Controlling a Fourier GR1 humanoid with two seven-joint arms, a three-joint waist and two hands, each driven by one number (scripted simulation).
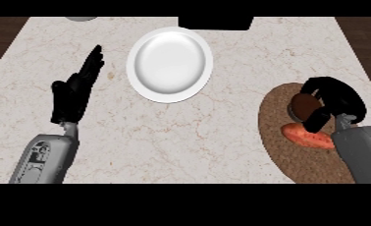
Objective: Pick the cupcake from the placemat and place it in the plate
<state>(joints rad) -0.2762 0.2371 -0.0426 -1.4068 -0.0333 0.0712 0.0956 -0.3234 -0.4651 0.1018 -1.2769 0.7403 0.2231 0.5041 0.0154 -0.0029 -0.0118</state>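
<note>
The cupcake (pixel 302 105), with a dark brown top, sits on the round brown placemat (pixel 279 146) at the right of the counter. My right hand (pixel 339 97) is over it, with the fingers curled round its far side and the thumb against its near side, so part of it is hidden. The white plate (pixel 170 64) lies bare at the middle back of the counter, well left of the cupcake. Over the left side of the counter, left of the plate, my left hand (pixel 74 91) rests open with its fingers straight, holding nothing.
An orange-red piece of food (pixel 307 137) lies on the placemat just in front of the cupcake, beside my right wrist. A dark block (pixel 216 22) stands at the back edge behind the plate, and a grey object (pixel 81 18) shows at the back left.
</note>
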